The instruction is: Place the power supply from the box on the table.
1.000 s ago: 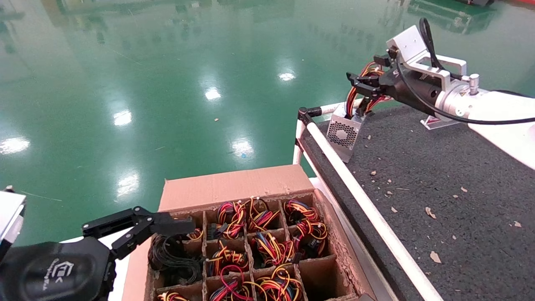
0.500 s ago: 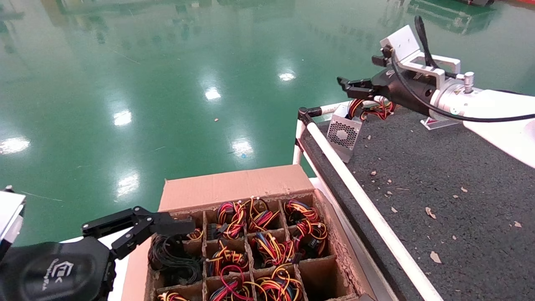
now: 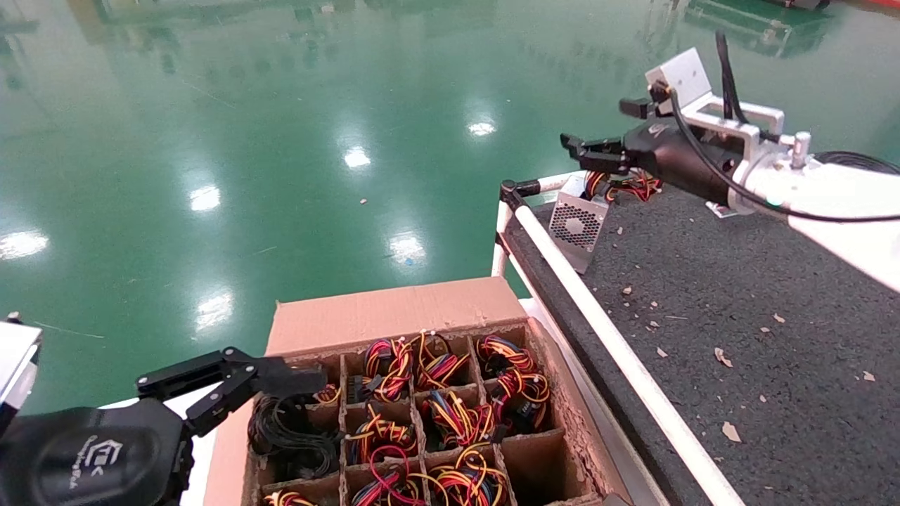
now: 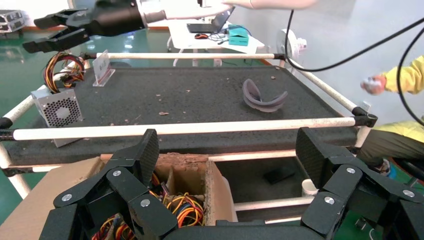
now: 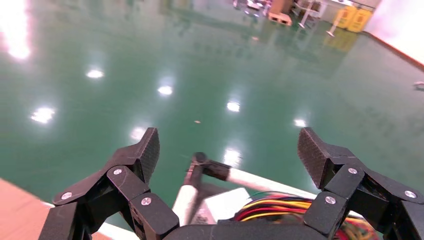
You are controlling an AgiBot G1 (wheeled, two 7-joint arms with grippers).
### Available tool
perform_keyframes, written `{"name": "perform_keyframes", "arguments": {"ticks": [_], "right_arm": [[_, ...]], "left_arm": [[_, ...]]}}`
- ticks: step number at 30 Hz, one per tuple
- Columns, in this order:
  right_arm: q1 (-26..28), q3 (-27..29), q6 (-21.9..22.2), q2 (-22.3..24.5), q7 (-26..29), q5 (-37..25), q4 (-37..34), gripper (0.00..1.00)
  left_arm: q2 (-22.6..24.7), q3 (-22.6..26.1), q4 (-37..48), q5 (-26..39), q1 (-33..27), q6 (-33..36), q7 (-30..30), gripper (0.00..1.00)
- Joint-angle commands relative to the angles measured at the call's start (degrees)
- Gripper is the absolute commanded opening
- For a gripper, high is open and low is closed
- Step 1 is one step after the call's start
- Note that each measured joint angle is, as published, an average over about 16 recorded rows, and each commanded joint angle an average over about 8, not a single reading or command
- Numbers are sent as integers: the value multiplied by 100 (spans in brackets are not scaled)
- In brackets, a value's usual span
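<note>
The power supply [image 3: 578, 225], a small silver box with a round fan grille, stands on the table [image 3: 738, 295] at its far left corner, its coloured wires [image 3: 622, 186] lying behind it. My right gripper [image 3: 578, 149] hovers just above those wires, open and holding nothing; its wrist view shows the wires [image 5: 280, 205] below the spread jaws of the right gripper [image 5: 227, 150]. The box [image 3: 394, 313] with divider cells sits below the table's left rail. My left gripper [image 3: 242, 372] is open by the box's left side; the left gripper [image 4: 227, 150] holds nothing.
Several cells of the box hold more wire bundles [image 3: 450, 414], one a black bundle [image 3: 288, 436]. A white pipe rail [image 3: 619, 351] edges the table. A clear sign holder [image 4: 102, 67] and a grey curved piece [image 4: 262, 97] lie on it. A person in yellow [image 4: 400, 85] stands beyond.
My right gripper let go of the wire bundle, opened and rose a little. The wires dropped onto the table behind the power supply. The left arm has not moved.
</note>
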Motion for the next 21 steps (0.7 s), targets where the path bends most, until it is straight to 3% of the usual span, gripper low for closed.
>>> {"name": "perform_keyframes", "arguments": {"ticks": [1, 21], "right_arm": [[-154, 53, -128, 107, 113, 58, 243, 100], [-1769, 605, -1466, 1227, 1298, 659, 2789, 100]], "left_arm": [[0, 0, 0, 0, 0, 0, 0, 100], [0, 1, 1, -1, -1, 0, 1, 100]]}}
